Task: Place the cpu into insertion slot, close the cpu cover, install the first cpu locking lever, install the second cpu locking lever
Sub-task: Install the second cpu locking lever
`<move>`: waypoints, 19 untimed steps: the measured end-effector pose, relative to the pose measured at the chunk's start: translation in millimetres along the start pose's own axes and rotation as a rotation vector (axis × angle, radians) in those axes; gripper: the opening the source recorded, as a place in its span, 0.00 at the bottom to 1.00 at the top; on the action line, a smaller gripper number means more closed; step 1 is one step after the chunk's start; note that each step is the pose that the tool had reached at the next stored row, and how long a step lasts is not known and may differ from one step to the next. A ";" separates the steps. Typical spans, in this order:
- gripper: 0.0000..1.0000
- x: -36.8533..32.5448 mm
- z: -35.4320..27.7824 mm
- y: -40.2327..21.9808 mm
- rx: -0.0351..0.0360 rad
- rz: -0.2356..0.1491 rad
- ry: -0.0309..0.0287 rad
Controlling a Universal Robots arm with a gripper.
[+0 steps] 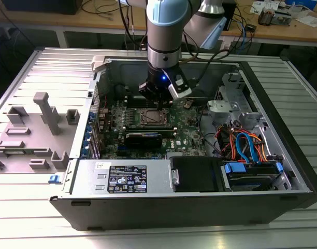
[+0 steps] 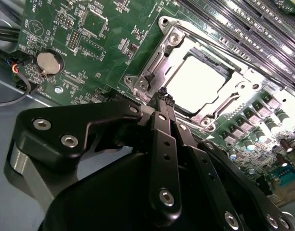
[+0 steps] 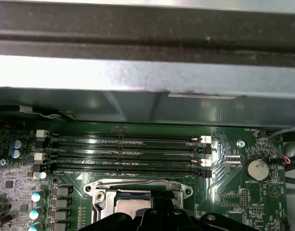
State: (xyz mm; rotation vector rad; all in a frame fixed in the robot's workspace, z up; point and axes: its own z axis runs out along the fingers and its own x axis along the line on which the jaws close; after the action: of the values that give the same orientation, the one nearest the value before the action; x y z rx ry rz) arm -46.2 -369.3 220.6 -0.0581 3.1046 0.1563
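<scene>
Pressed together and carrying nothing, the black fingers of the gripper (image 2: 164, 98) are being held just beside one edge of the insertion slot (image 2: 200, 77), their ribbed tips meeting at a point in the second wrist view. In the exterior view the gripper (image 1: 157, 98) is being hung directly over the socket (image 1: 149, 117), inside the open computer case (image 1: 283, 171).

The cpu (image 2: 195, 84) is being seen already seated: a flat, pale square of dull metal, glaring under the light, framed by the cpu cover (image 2: 157, 60), a thin silvery stamped frame with a cut-out middle that appears to be lying flat over the chip. Placement and cover closing are therefore being judged as done, and the lever stage is being judged as the step in hand. Whether either locking lever is latched cannot be told; the thin wire rods are not being made out clearly along the socket's sides.

A lever move is being judged to call for a firm sideways-and-down push from a narrow tip, since spring wire resists and can slip off smooth fingertips.

Around the socket, the green motherboard (image 3: 234, 192) is being shown matte and densely populated, with long black memory slots (image 3: 128, 154), a round coin battery (image 3: 257, 169) and small cylindrical capacitors (image 3: 39, 196).
</scene>
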 end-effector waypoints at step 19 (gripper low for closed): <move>0.11 0.2 -3.8 -8.5 0.0101 0.000 0.0004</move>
State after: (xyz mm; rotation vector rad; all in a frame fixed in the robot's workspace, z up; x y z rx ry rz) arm -46.2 -378.1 223.5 -0.0584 3.1055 0.1407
